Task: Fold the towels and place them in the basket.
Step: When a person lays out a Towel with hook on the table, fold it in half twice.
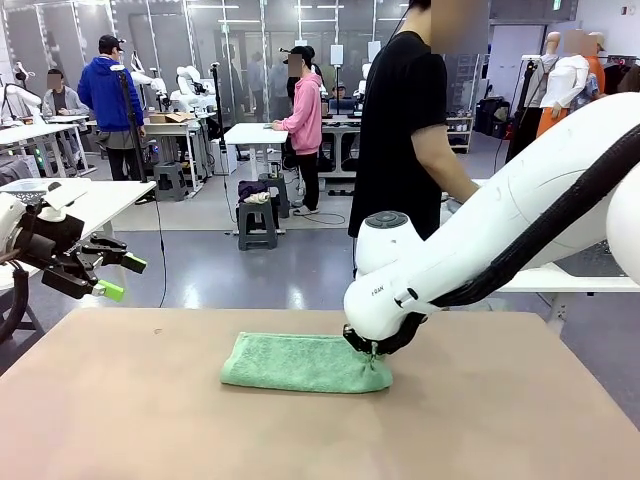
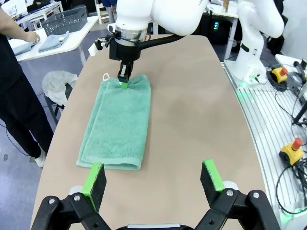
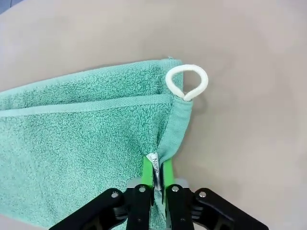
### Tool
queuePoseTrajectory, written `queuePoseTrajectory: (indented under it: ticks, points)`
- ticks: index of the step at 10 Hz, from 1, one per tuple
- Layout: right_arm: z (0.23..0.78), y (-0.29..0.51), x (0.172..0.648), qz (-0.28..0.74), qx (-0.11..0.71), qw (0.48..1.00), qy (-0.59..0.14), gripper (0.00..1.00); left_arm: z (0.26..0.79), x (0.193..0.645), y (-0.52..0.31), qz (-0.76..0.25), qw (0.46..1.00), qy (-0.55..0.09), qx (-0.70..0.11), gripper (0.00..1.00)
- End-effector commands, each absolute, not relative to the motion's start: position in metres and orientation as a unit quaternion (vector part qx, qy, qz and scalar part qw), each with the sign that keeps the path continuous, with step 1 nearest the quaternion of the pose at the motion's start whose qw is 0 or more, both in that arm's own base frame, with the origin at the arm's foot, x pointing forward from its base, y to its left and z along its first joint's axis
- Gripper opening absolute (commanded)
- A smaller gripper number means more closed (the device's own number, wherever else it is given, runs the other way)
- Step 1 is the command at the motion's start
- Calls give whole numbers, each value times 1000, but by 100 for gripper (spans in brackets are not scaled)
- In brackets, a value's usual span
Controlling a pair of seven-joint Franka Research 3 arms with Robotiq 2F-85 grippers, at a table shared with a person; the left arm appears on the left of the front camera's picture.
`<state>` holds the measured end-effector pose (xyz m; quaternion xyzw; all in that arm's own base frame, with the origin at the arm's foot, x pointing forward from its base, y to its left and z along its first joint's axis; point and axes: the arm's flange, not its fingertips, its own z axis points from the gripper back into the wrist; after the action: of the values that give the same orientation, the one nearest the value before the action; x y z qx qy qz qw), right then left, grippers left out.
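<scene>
The towel [image 1: 305, 362] is found folded on the worktop [image 1: 520, 420], its edge beside the loop [image 3: 187, 82] pinched between the fingers of the right gripper [image 3: 157, 165]. The fingers of the left gripper [image 2: 153, 176] are spread wide, empty. Only a thin bite is held; slippage on lifting is judged possible.

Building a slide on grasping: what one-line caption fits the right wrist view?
Right gripper pinching the short edge of a folded mint-green towel near its white loop, on the tan table.

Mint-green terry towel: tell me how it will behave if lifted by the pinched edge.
Probably floppy: the mint-green terry towel lies soft and folded, so its layers would likely droop and open. Its fuzzy pile should resist slipping where the right gripper pinches its edge. Likely light: thin cloth.
</scene>
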<state>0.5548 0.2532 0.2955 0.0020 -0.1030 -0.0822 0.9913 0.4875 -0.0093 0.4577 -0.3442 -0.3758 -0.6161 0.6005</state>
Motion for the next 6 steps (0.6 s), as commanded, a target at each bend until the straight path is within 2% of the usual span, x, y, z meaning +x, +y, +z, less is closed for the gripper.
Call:
queuePoseTrajectory:
  ticks: [1,6]
  points:
    - [309,226,547,-58,-18,992,-108,0,459,486,-9,-616,602,-378,-340,100]
    - [343,195,544,-44,-25,991,-125,0,459,486,-9,-616,602,-378,-340,100]
